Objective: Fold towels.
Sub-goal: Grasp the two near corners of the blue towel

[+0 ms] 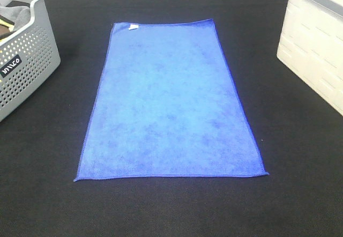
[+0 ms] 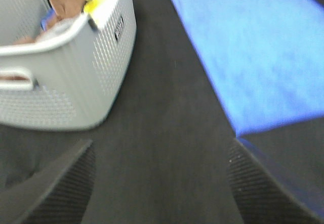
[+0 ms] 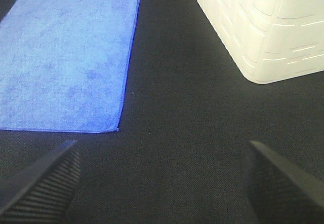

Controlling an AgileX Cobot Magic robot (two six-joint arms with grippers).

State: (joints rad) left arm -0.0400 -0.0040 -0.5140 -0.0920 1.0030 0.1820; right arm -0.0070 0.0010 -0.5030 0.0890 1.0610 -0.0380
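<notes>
Shows the blue towel (image 1: 171, 103) lying flat, unfolded, on the black bench (image 1: 161, 210) between grey basket (image 1: 27, 71) and white crate (image 1: 316, 49), with left claw (image 2: 161, 153) and right claw (image 3: 162, 148) both spread wide, gripping nothing.

A black label (image 1: 10, 65) on the grey basket (image 1: 38, 46) carries white letters, too blurred to read.

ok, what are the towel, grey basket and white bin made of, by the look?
Towel: soft cloth, probably microfibre; matte, mottled nap, stitched edge.
Grey basket: moulded plastic, matte; regular grid of holes.
White bin: likely plastic too, smooth, slight sheen; moulded brick-pattern relief.
</notes>
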